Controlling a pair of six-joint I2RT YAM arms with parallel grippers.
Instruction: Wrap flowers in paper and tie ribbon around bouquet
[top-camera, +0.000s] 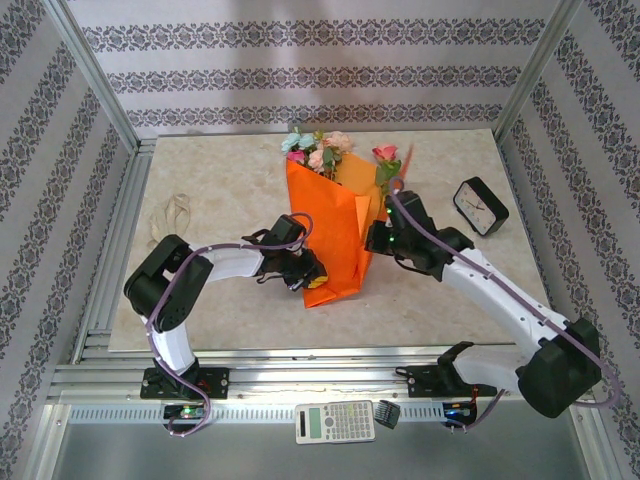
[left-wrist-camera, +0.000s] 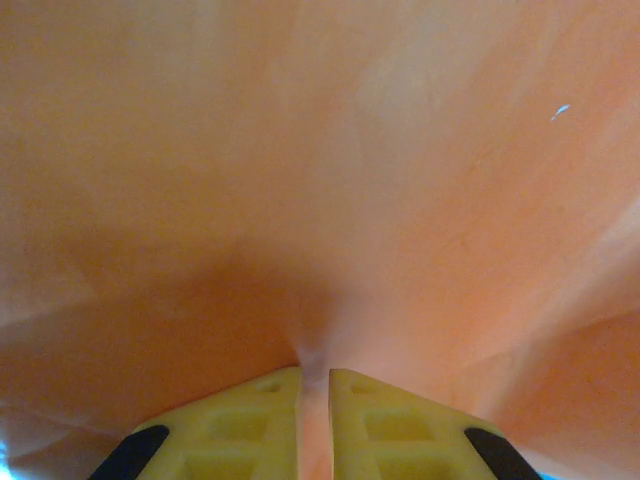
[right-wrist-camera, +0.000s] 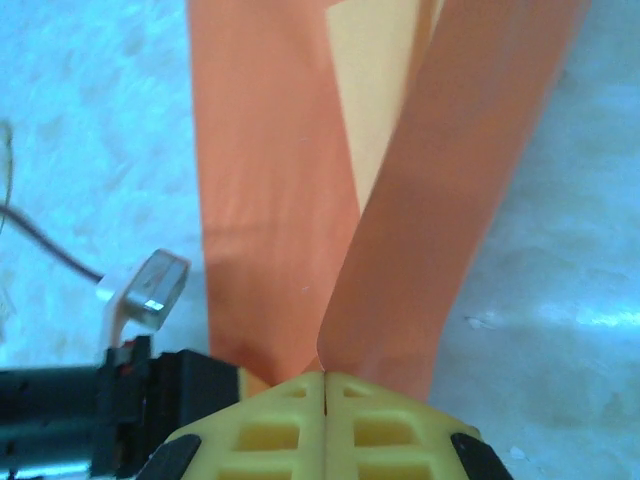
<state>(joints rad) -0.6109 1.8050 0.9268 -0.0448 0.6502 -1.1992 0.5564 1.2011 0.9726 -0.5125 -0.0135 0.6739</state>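
The orange paper (top-camera: 335, 235) lies in the middle of the bench (top-camera: 230, 310), folded lengthwise into a rough wrap, its narrower end toward the arms and its wider end toward the far wall; the flowers (top-camera: 320, 150) show at that wide end, with pink, peach and light-blue heads on the left and one pink bloom with green leaves on the right; their stems are hidden under the sheet. The left tool (top-camera: 312, 275) sits at the near left edge of the paper; in the left wrist view its yellow fingers (left-wrist-camera: 250, 420) stand almost together, with the paper (left-wrist-camera: 320, 180) lying beyond the open slit between them, so it does not grip the paper. The right tool (top-camera: 370, 240) is at the paper's right edge, about halfway along; in the right wrist view its fingers (right-wrist-camera: 380, 420) meet flush, and a raised fold of paper (right-wrist-camera: 430, 200) runs down to the seam at their tips, so it is closed on the paper's edge. The beige ribbon (top-camera: 170, 215) lies loose near the left side of the bench, well apart from the paper; a black clock (top-camera: 480, 205) stands near the right side; a calculator (top-camera: 335, 422) rests on the frame in front of the arm bases.
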